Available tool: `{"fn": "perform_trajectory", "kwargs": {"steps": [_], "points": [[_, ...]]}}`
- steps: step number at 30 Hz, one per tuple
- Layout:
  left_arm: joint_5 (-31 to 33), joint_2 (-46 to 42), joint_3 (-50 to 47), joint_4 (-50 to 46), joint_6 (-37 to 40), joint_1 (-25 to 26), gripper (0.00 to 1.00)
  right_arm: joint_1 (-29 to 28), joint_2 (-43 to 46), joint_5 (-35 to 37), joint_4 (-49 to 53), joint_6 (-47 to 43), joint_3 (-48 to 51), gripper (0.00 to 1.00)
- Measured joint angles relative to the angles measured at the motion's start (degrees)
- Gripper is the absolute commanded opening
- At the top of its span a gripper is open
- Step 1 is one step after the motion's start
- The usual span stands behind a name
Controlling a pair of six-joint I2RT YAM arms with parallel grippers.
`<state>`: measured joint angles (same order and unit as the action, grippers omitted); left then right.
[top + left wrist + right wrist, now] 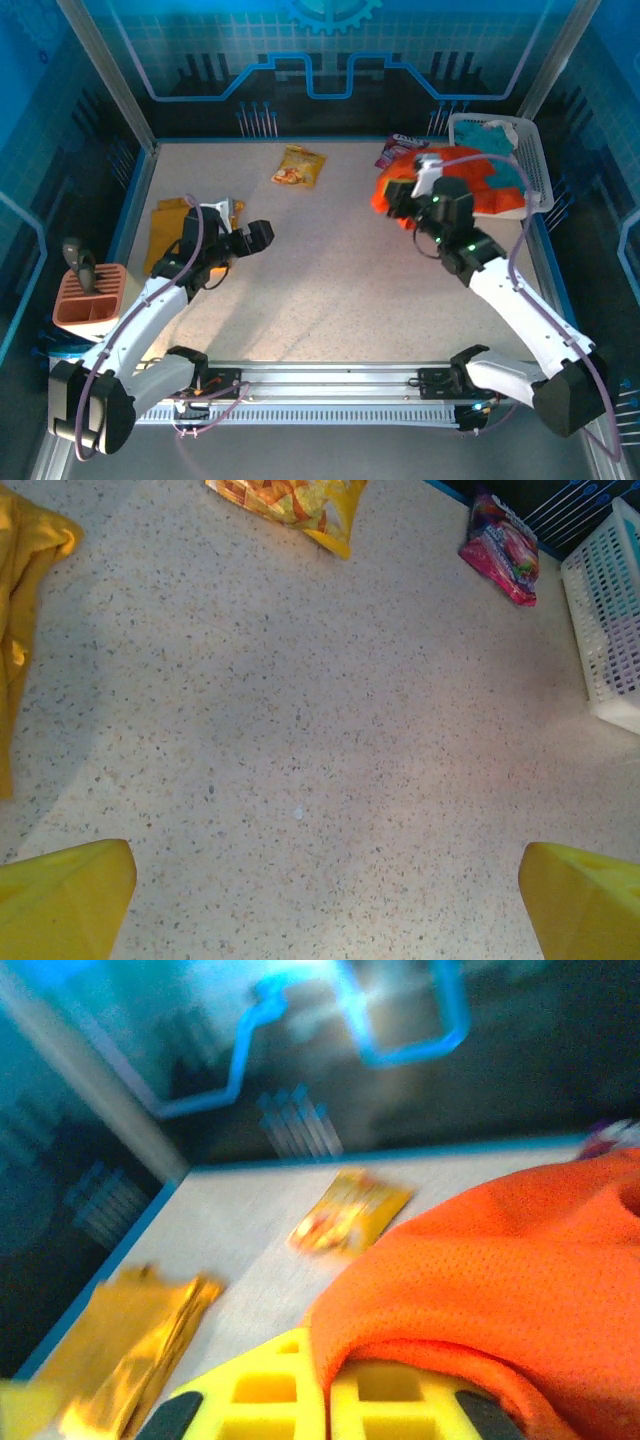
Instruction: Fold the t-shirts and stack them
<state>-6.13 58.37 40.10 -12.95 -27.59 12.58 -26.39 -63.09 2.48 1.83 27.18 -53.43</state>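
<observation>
Speckled desk (330, 260): orange t-shirt (497, 200) bunched at the far right corner by the basket (535, 150), right gripper (325, 1392) pinched on its cloth; mustard t-shirt (168, 228) at the left edge, left gripper (262, 233) spread beside it. Best to draw the orange t-shirt low toward the middle, so it unfurls flat.

We have the left t-shirt (168, 228) at the left edge of the table (330, 280), the left gripper (255, 238) just right of it, and a snack packet (299, 166) behind both, mid-table near the back wall. The basket (535, 165) sits in the back right corner, with the right t-shirt (497, 198) heaped against its front left side and a second packet (402, 145) just behind the shirt's left end. We see the right gripper (325, 1400) at that shirt's near left side with fabric lying over its fingers, and a caddy (90, 295) off the table's left edge.
</observation>
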Motion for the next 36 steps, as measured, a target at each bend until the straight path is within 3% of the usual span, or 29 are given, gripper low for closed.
{"fn": "perform_trajectory", "kwargs": {"steps": [3, 8, 15, 20, 27, 36], "points": [[-0.22, 0.02, 0.17, -1.88, 0.02, 0.0, 0.99, -5.2, -1.25, -0.68, 0.74, 0.35, 4.22, 0.18], [-0.2, 1.22, 2.56, -6.64, 0.57, 0.13, 0.98, -10.23, -7.17, -3.39, 0.79, 2.62, 8.74, 0.57], [-0.2, 2.67, 2.67, -7.8, -0.87, 4.98, 0.93, -12.0, -10.25, -2.32, 2.89, 2.25, 7.76, 0.94], [0.26, 6.91, 2.58, -6.27, -4.02, 13.25, 0.73, -10.78, -5.11, 4.66, 5.05, 1.97, 7.72, 0.98], [2.95, 19.3, 3.89, 0.57, -6.36, 24.7, 0.75, -0.33, 0.42, 6.27, 8.79, 5.92, 11.3, 0.99], [5.51, 42.88, 22.91, 2.34, -1.92, 35.67, 0.79, 8.35, 4.07, 4.85, 17.88, 11.23, 16.94, 0.96]]}}
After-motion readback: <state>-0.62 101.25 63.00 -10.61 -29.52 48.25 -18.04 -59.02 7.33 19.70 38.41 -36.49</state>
